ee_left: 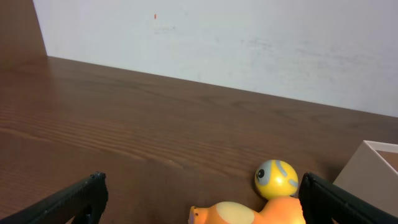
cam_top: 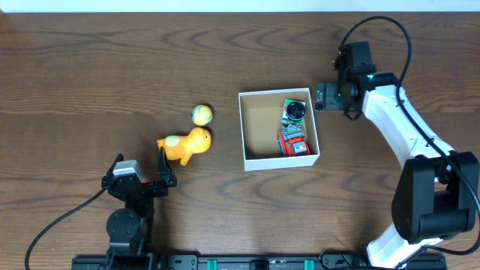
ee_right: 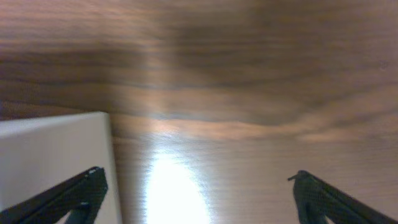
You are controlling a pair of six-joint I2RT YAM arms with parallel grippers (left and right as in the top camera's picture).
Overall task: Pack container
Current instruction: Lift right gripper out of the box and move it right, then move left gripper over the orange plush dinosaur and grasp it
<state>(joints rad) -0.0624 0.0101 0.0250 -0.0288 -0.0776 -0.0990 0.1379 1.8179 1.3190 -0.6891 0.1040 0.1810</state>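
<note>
The container (cam_top: pixel 241 127), a white-walled box with a brown inside, sits mid-table and holds a red toy (cam_top: pixel 294 142) and a round dark toy (cam_top: pixel 295 110). Left of it lie an orange animal toy (cam_top: pixel 187 144) and a yellow ball (cam_top: pixel 202 114). My left gripper (cam_top: pixel 140 168) stands open just short of the orange toy (ee_left: pixel 249 214), with the ball (ee_left: pixel 276 178) beyond it and nothing between its jaws (ee_left: pixel 202 199). My right gripper (cam_top: pixel 337 97) is open and empty beside the container's far right corner; its view (ee_right: pixel 199 193) shows the white wall (ee_right: pixel 56 155) at the left.
Dark wooden table (cam_top: pixel 90 82) all round. A white wall (ee_left: pixel 217 43) rises behind the table's far edge in the left wrist view. The right arm's white links (cam_top: pixel 405 127) stretch along the right side.
</note>
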